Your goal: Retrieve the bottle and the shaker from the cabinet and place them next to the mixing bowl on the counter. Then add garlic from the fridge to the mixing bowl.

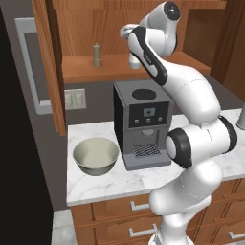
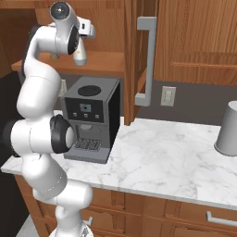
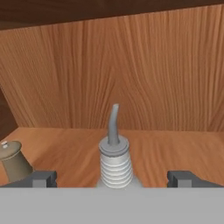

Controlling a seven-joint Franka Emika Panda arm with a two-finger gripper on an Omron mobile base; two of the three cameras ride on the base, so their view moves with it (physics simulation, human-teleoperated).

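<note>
The white bottle [image 3: 114,153] stands on the shelf of the open cabinet [image 1: 110,71], its ribbed collar and thin bent neck dead centre in the hand view. My gripper [image 3: 113,178] is open, with one dark fingertip [image 3: 41,178] on each side of the bottle and clear gaps between. The brown shaker [image 3: 13,162] stands to the left, apart from the bottle; from the left base it shows at the shelf's left [image 1: 97,55]. The bottle's rounded body [image 1: 135,61] [image 2: 82,56] is hidden by my gripper in the hand view. The mixing bowl [image 1: 95,155] sits on the counter [image 1: 95,189]. Garlic and fridge are out of view.
A grey coffee machine [image 1: 141,122] [image 2: 90,118] stands on the counter right of the bowl, under the shelf. The cabinet door [image 1: 50,67] hangs open at the left with a pale bar handle [image 2: 148,60]. A grey cup [image 2: 227,129] sits at the far right.
</note>
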